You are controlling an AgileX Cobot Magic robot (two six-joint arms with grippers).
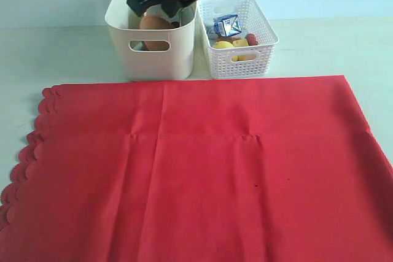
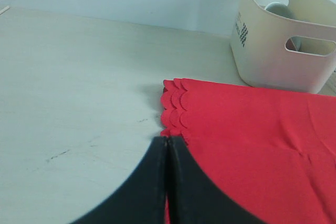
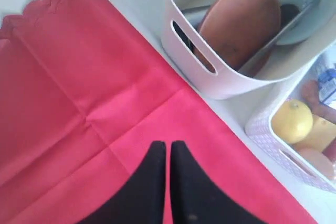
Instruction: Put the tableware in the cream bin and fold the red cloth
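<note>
The red cloth (image 1: 202, 170) lies unfolded; the left gripper (image 2: 167, 141) and right gripper (image 3: 168, 145), both clenched empty, could merely bunch it if lowered shut.

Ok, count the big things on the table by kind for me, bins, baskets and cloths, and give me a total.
Bins: 1, the cream bin
Baskets: 1, the white lattice basket
Cloths: 1, the red cloth
Total: 3
</note>
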